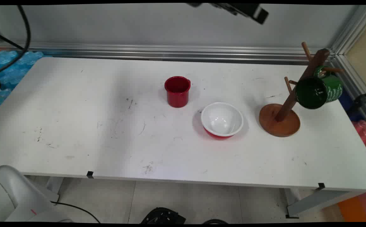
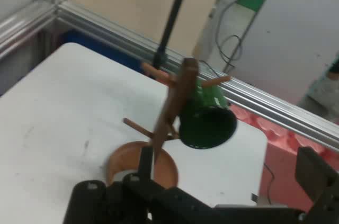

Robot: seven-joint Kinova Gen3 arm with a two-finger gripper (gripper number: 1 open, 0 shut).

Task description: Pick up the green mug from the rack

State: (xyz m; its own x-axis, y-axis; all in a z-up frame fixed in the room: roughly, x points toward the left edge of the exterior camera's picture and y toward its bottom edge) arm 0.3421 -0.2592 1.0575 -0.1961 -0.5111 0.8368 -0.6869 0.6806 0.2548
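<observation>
My gripper (image 1: 249,11) is raised high at the top edge of the main view, above and left of a wooden mug tree (image 1: 279,123). It holds nothing. In the hand view its black linkage fills the bottom and the gripper (image 2: 201,195) stands open, with one finger (image 2: 318,176) far out at the right. A dark green mug (image 1: 317,91) hangs on its side from a peg of the tree, mouth toward the camera. The hand view looks down on the same mug tree (image 2: 175,102) and green mug (image 2: 206,123), both well apart from the gripper.
A red mug (image 1: 177,91) stands upright near the table's middle. A bowl (image 1: 222,119), white inside and red outside, sits between it and the tree. The table's right edge (image 1: 356,138) lies just beyond the tree, and an aluminium rail (image 1: 170,52) runs along the back.
</observation>
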